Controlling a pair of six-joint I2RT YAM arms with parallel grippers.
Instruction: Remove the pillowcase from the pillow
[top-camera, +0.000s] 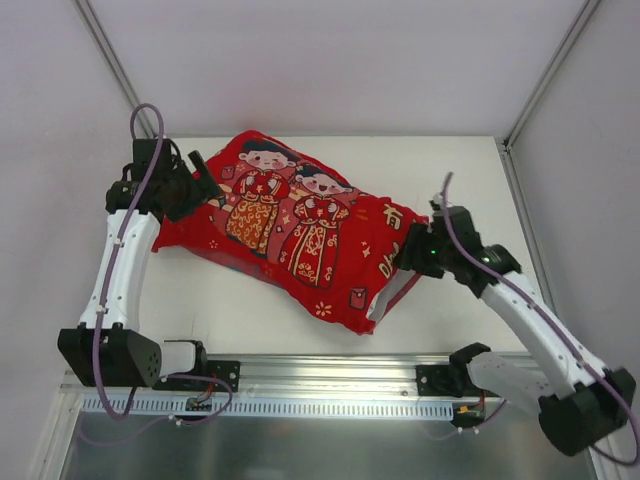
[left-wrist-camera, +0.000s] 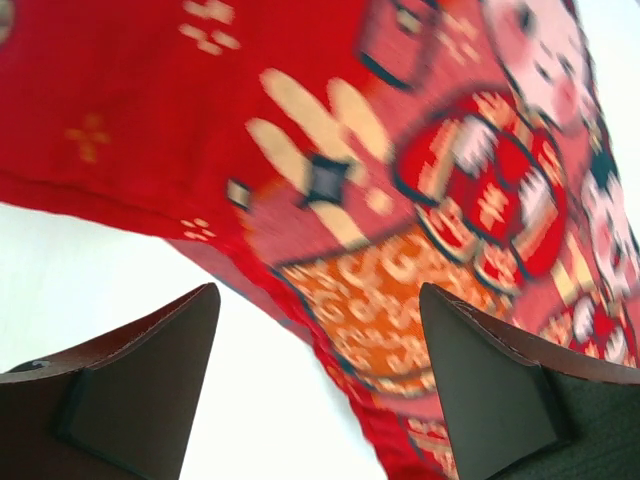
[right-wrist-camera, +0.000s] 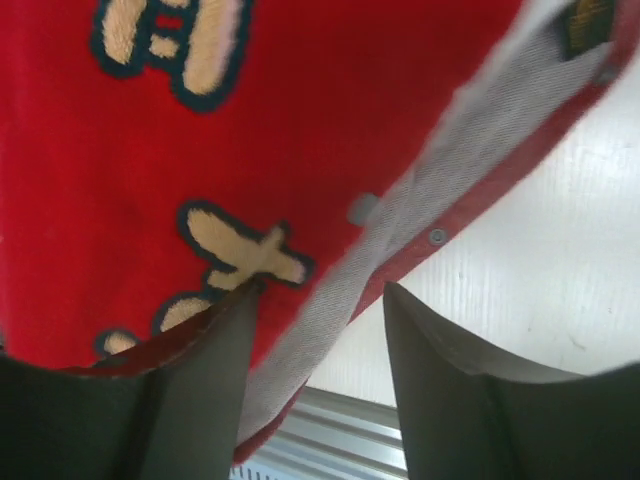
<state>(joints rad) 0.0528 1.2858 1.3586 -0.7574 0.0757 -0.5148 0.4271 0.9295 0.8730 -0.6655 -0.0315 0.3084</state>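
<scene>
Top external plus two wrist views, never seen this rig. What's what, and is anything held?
Two robot arms are bolted at the near edge of a white table. The top view looks down from behind them; each wrist view looks out between that arm's own two fingers. A stuffed red pillowcase with cartoon figures lies on the table. The left gripper is wide open at its far-left corner, holding nothing. The right gripper is open too, with the case's grey-lined open hem running between its fingers, not clamped.
</scene>
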